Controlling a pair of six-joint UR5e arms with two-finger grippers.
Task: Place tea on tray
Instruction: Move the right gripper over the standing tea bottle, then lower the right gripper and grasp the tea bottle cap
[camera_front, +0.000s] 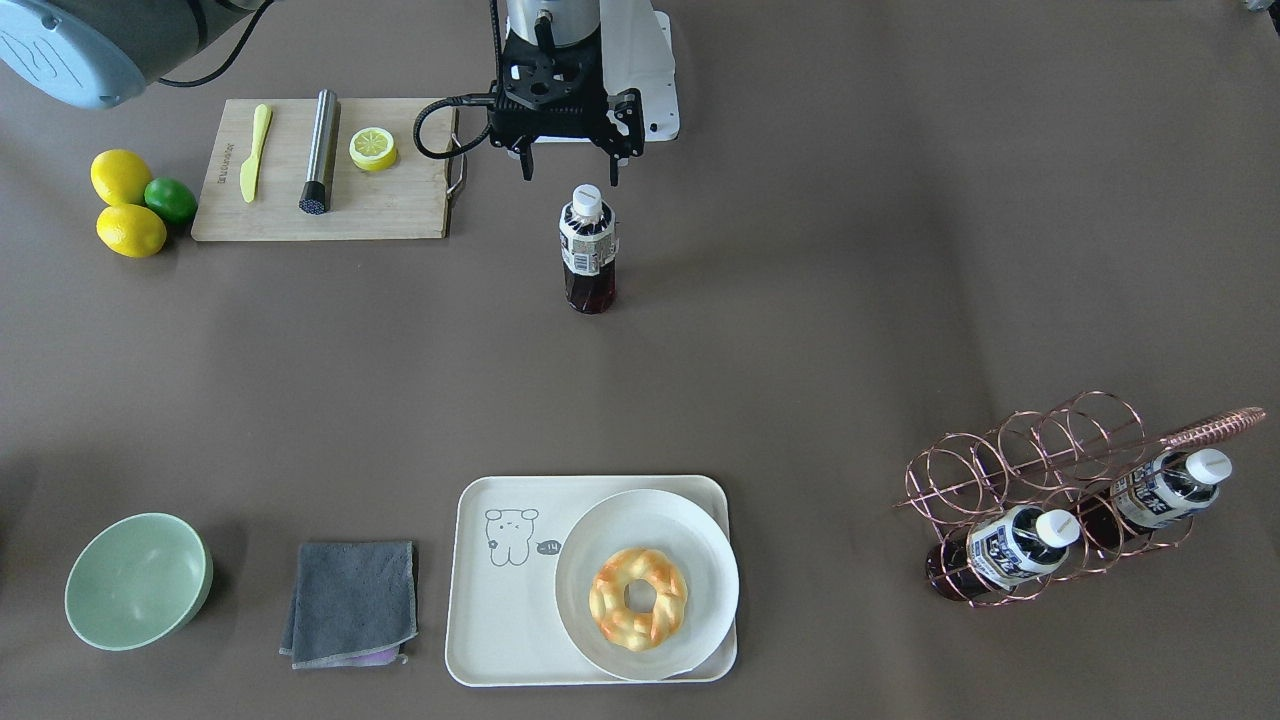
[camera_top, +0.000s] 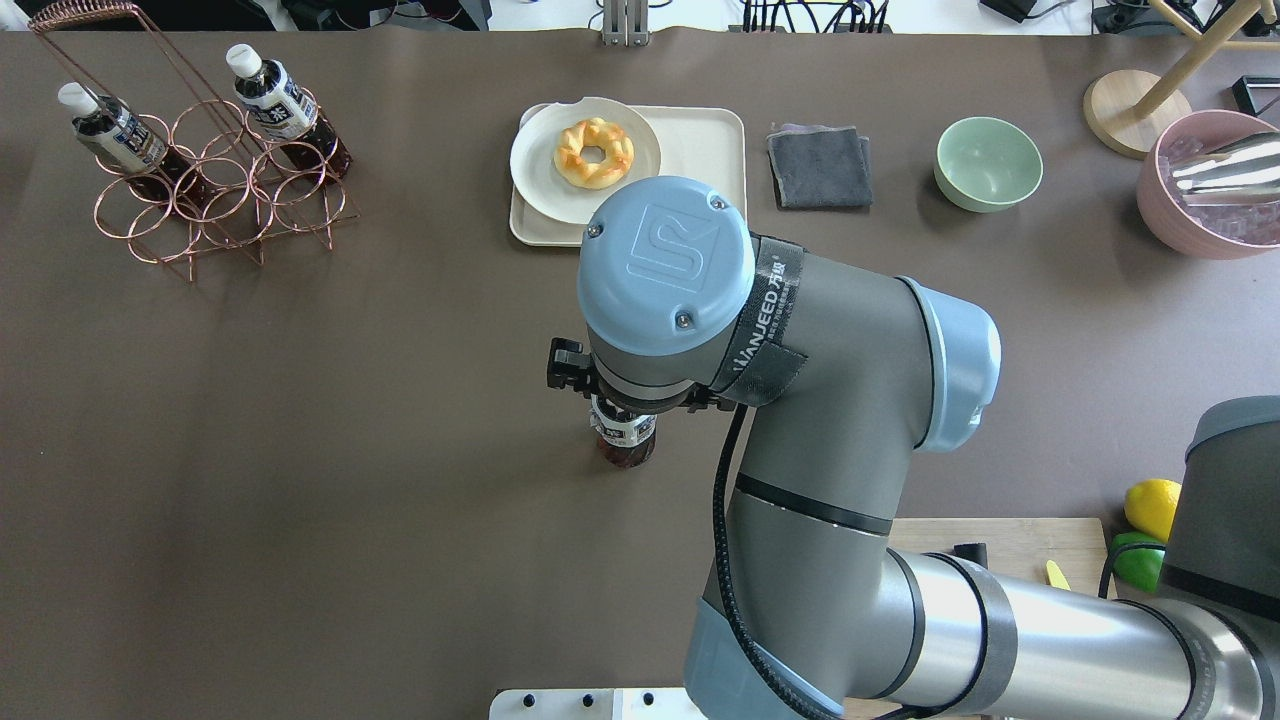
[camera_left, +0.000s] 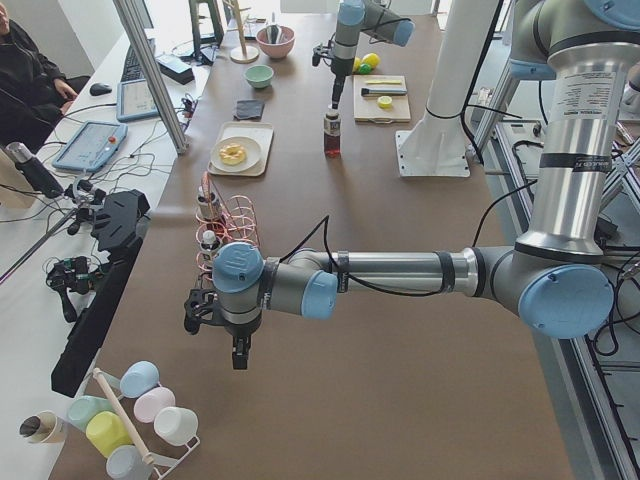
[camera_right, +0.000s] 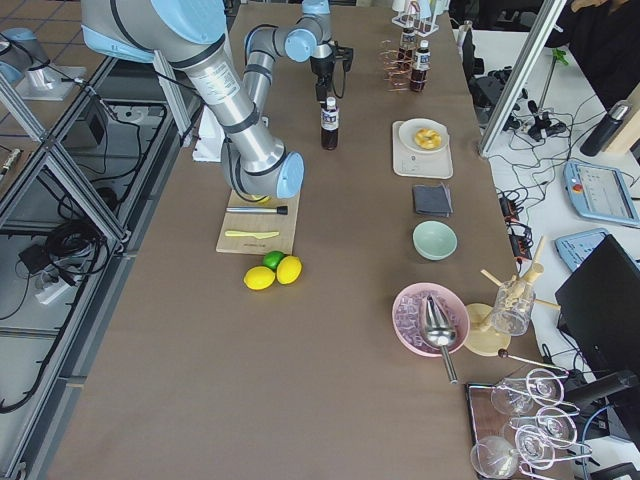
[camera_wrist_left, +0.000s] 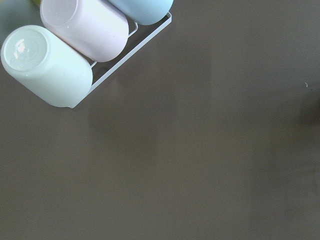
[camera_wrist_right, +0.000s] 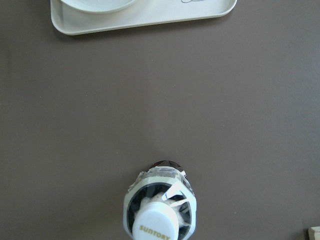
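The brown table (camera_front: 900, 250) holds everything. The cream tray (camera_front: 500, 620) lies at its operator-side edge. 1 half is covered by a round white plate (camera_front: 610, 520) with a doughnut (camera_front: 605, 600); the bear-marked half is bare. The right gripper (camera_front: 568, 172) hangs seemingly just over the tea (camera_front: 587, 250), jaws apart, touching nothing. The bottle stands upright mid-table, well apart from the tray, so grasping is the step in hand. Next: descend, close on the bottle, carry it to the bare half. The left gripper (camera_left: 238, 355) shows in 1 side view only; I cannot tell its jaws.
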